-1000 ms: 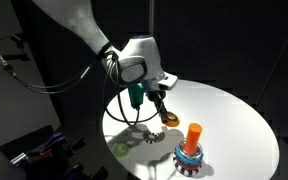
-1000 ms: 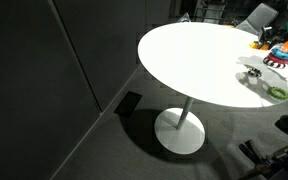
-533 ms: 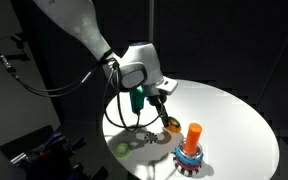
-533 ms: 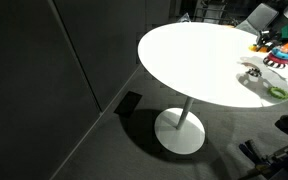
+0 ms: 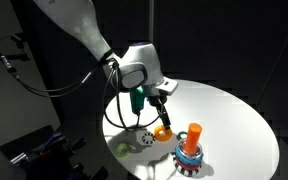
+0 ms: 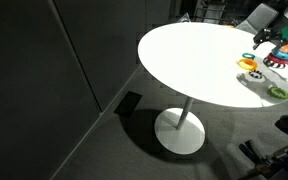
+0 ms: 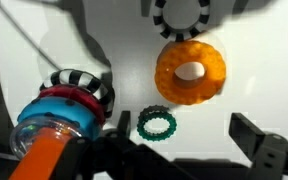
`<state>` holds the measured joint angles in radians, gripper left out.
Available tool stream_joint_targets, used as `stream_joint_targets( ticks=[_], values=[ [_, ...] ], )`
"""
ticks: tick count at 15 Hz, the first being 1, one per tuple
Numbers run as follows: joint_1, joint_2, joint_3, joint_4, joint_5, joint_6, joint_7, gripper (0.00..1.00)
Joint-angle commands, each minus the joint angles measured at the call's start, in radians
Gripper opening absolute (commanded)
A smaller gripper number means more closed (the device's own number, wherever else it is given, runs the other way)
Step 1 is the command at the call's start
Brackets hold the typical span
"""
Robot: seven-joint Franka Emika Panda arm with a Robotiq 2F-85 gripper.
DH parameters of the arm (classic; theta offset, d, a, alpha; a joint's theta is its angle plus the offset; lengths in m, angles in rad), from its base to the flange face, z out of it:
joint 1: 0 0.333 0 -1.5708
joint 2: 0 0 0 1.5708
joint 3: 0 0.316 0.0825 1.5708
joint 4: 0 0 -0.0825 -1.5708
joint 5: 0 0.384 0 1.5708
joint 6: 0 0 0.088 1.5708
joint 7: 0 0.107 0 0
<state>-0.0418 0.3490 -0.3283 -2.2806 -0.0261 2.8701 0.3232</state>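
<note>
Black gripper (image 5: 159, 104) hangs with its jaws spread wide, holding nothing. Just below it, the orange ring (image 7: 190, 72) lies flat on the white table (image 5: 234, 115). Near the ring sit a small green ring (image 7: 156, 124) and a stacked peg toy (image 5: 191, 150).
</note>
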Motion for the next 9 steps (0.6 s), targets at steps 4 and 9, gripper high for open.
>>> stream_joint_targets(
  ticks=[4, 9],
  values=[
    [0.010, -0.060, -0.034, 0.003, -0.059, -0.127, 0.021, 1.00],
    [0.013, -0.086, -0.096, 0.005, -0.179, -0.157, 0.099, 1.00]
  ],
)
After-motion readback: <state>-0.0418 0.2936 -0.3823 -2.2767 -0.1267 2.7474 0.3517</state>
